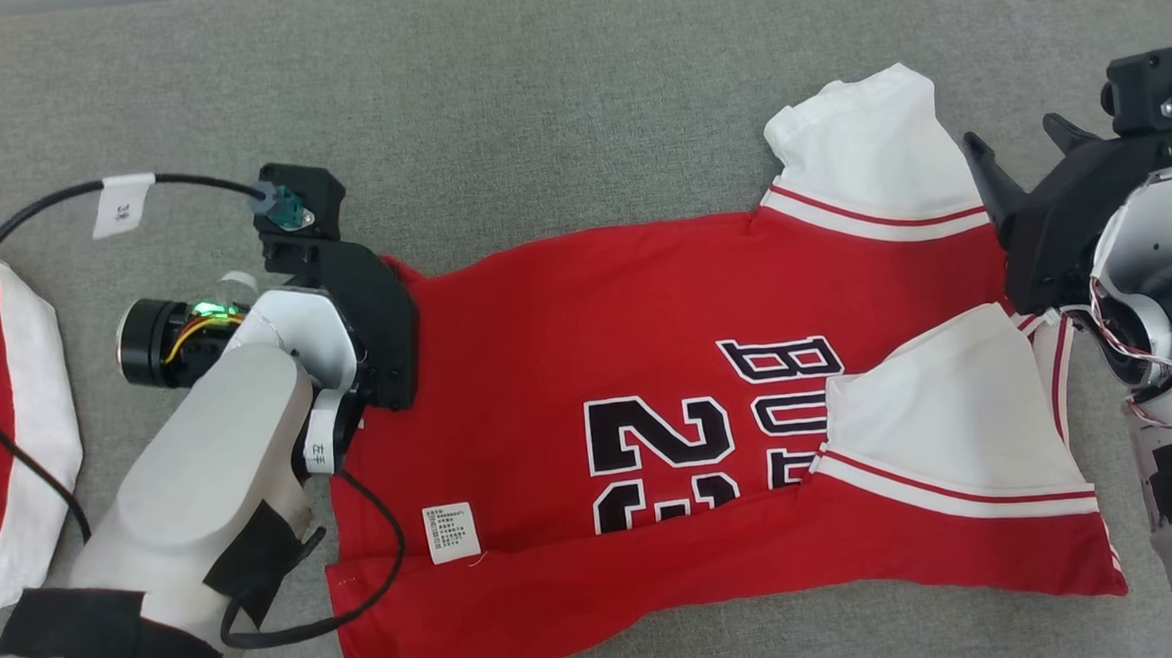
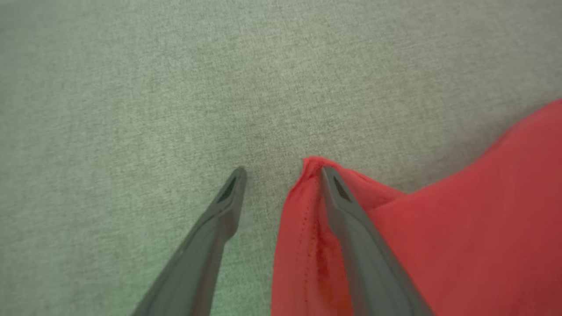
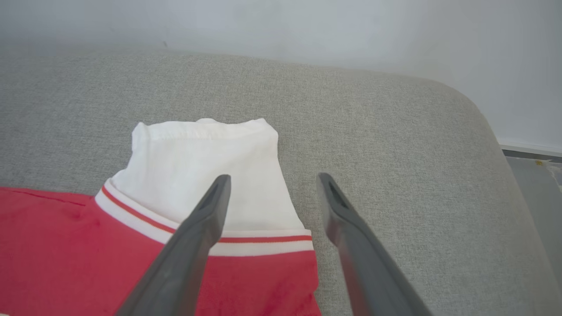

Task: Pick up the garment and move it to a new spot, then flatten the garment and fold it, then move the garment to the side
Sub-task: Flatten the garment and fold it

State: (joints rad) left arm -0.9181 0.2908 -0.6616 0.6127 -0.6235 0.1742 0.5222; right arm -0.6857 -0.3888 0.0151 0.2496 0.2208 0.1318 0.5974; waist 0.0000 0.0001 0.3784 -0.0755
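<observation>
Head view: the red jersey [image 1: 647, 366] lies spread on the grey cushion [image 1: 536, 94] with one white sleeve [image 1: 945, 402] flopped over the chest. It looks light, soft and floppy, so I'd grab hems and corners; another red-and-white garment [image 1: 7, 443] sits off at the left edge. Left wrist view: the left pincer [image 2: 281, 171] is spread, one finger over the hem corner [image 2: 307, 184] and the other over bare cushion, pinching nothing. Right wrist view: the right pincer [image 3: 272, 177] is spread too, over the far sleeve [image 3: 206, 149], with nothing blocking.
</observation>
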